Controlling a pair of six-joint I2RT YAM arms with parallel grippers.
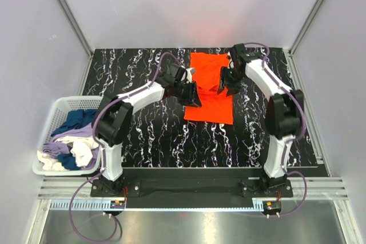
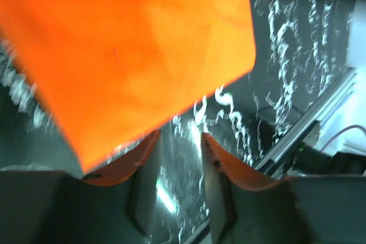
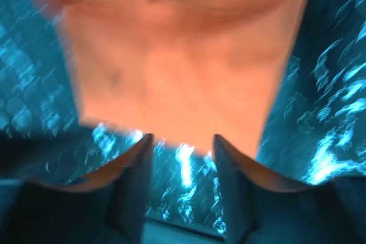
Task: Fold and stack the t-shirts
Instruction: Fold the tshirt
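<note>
An orange t-shirt (image 1: 209, 87) lies folded into a long strip on the black marbled table (image 1: 154, 135), at the middle back. My left gripper (image 1: 191, 94) is open and empty at the shirt's left edge. In the left wrist view the orange t-shirt (image 2: 131, 44) fills the upper part and the left gripper (image 2: 180, 141) hangs over bare table just off its edge. My right gripper (image 1: 224, 84) is open and empty over the shirt's right side. In the right wrist view the shirt (image 3: 177, 67) lies just beyond the right gripper (image 3: 182, 144).
A white basket (image 1: 54, 118) with several blue, white and lilac shirts (image 1: 71, 141) stands at the table's left edge. Metal frame posts and pale walls enclose the table on three sides. A rail (image 1: 189, 190) runs along the near edge by the arm bases.
</note>
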